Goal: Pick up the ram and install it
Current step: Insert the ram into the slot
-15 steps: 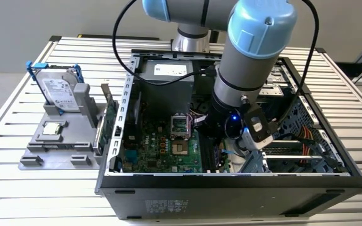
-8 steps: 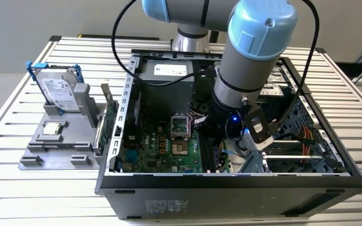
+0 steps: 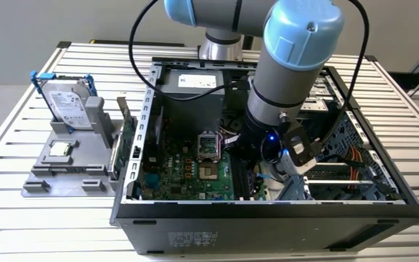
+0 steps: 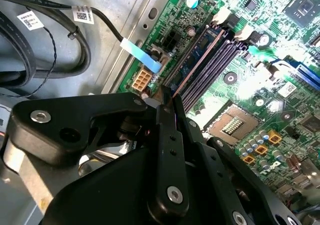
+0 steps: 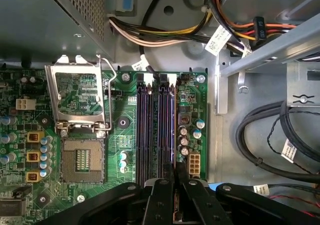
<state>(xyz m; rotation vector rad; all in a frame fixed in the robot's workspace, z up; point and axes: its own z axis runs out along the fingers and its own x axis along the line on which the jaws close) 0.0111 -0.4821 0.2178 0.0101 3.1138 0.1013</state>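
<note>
We are seeing an open computer case (image 3: 268, 210) lying on the slatted table (image 3: 20, 229), with a hard drive (image 3: 70, 109) standing upright in a grey holder (image 3: 67, 174) beside it.

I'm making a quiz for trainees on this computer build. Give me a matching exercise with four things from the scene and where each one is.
Things:
1. hard drive
2. ram
3. end effector
4. processor socket

Places:
A. standing in the grey holder outside the case
B. beside the memory slots, its metal frame flipped open
C. in a slot at the edge of the slot bank
D. low over the middle of the slots

Pairs: 1-A, 2-C, 3-D, 4-B
</note>
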